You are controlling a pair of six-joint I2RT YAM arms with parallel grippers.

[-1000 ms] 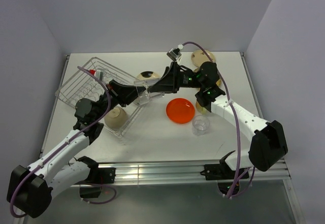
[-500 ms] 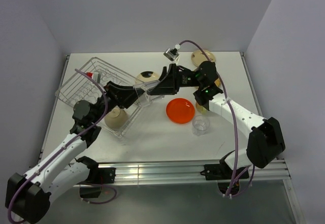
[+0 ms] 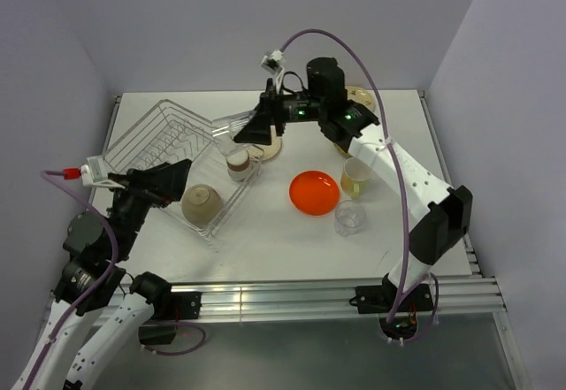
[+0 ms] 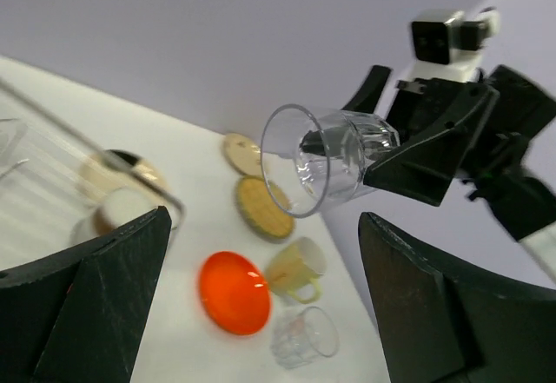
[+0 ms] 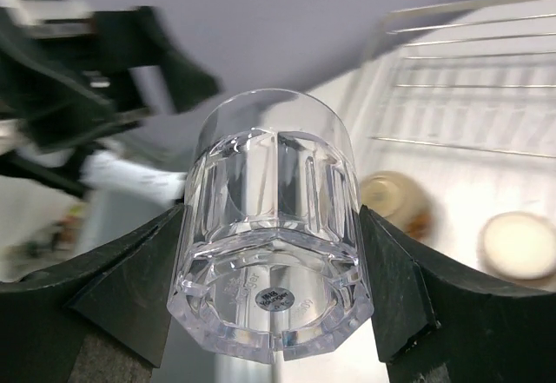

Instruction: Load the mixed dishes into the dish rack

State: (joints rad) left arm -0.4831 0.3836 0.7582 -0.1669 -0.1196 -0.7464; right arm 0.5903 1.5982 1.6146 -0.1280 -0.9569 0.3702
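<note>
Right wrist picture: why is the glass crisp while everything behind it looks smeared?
Right wrist view: the clear glass sits close and sharp; the dish rack behind is blurred. Left wrist view: the orange plate looks slightly soft. Top view: even light, faint shadows.

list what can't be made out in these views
Top view: far tan plate mostly hidden behind the right arm.
Right wrist: held clear glass blocks the middle; dish rack blurred, cut by the edge.
Left wrist: rack contents blurred, cut by the left edge.
</note>
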